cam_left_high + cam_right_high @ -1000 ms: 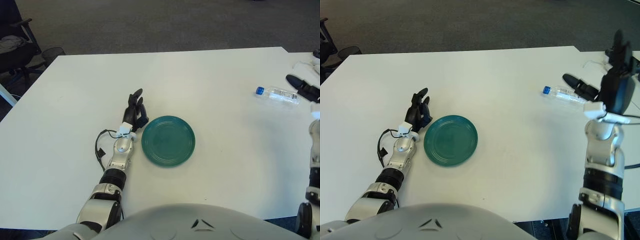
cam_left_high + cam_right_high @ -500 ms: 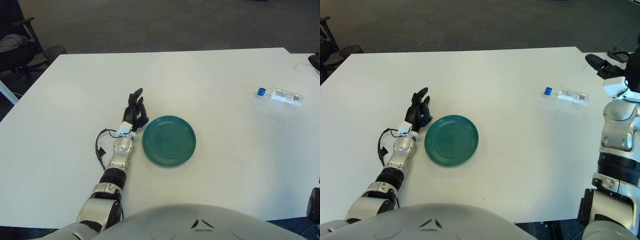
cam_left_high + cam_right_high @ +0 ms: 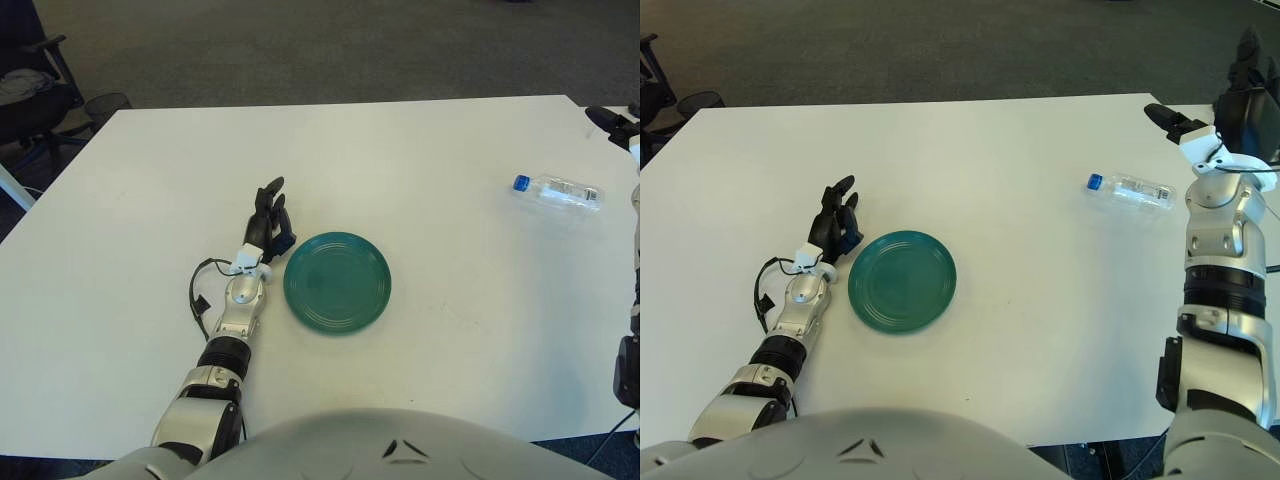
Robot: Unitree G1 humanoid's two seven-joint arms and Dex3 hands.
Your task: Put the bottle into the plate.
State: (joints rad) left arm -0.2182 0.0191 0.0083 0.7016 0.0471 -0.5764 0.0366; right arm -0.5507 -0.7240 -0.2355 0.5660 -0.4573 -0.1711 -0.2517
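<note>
A clear plastic bottle with a blue cap lies on its side on the white table, far right. A teal plate sits empty near the table's middle. My left hand rests on its side on the table, fingers relaxed, touching the plate's left rim. My right hand is raised at the far right, just beyond and right of the bottle, fingers spread, holding nothing. It does not touch the bottle.
A black cable loops beside my left wrist. An office chair stands off the table's far left corner. The table's right edge runs close behind the bottle.
My right hand drew back from over the bottle to the far right edge, then came slightly back in. The bottle, the plate and my left hand have not moved.
</note>
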